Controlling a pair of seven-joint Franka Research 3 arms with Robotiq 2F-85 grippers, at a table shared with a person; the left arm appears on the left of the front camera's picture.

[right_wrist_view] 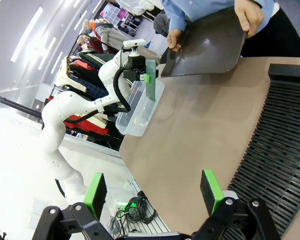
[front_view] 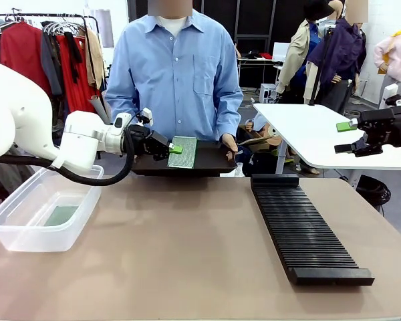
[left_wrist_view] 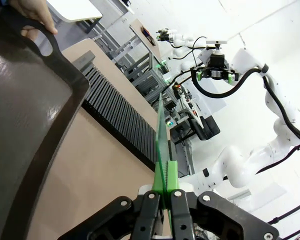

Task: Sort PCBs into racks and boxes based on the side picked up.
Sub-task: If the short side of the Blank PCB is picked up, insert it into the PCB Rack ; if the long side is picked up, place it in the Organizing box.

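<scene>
While a person in a blue shirt (front_view: 177, 67) holds a flat black tray (front_view: 207, 164) at the far edge of the counter (front_view: 187, 254), the left gripper (front_view: 174, 148) has its jaws clamped on the edge of a green PCB (front_view: 184, 152), the board tilted just over the tray's left part. Seen from the left wrist, the PCB (left_wrist_view: 161, 145) runs edge-on as a thin green line from between the green pads (left_wrist_view: 172, 175), with the tray's rim (left_wrist_view: 50, 150) to its left and the slotted rack (left_wrist_view: 120, 117) beyond it.

At the counter's left end stands the clear plastic box (front_view: 43, 214), with another green PCB (front_view: 60, 215) lying flat on its bottom. The long black rack (front_view: 304, 231) lies on the counter's right half, its ribs running across it, no board showing in its slots.

The right gripper (front_view: 351, 137) hovers above the right side, well apart from the rack, jaws spread wide with nothing between them; its own wrist camera shows the two green pads (right_wrist_view: 95, 192) standing far apart over the counter edge and the rack (right_wrist_view: 280, 150). The person's hands (right_wrist_view: 250, 17) grip the tray at both ends.
</scene>
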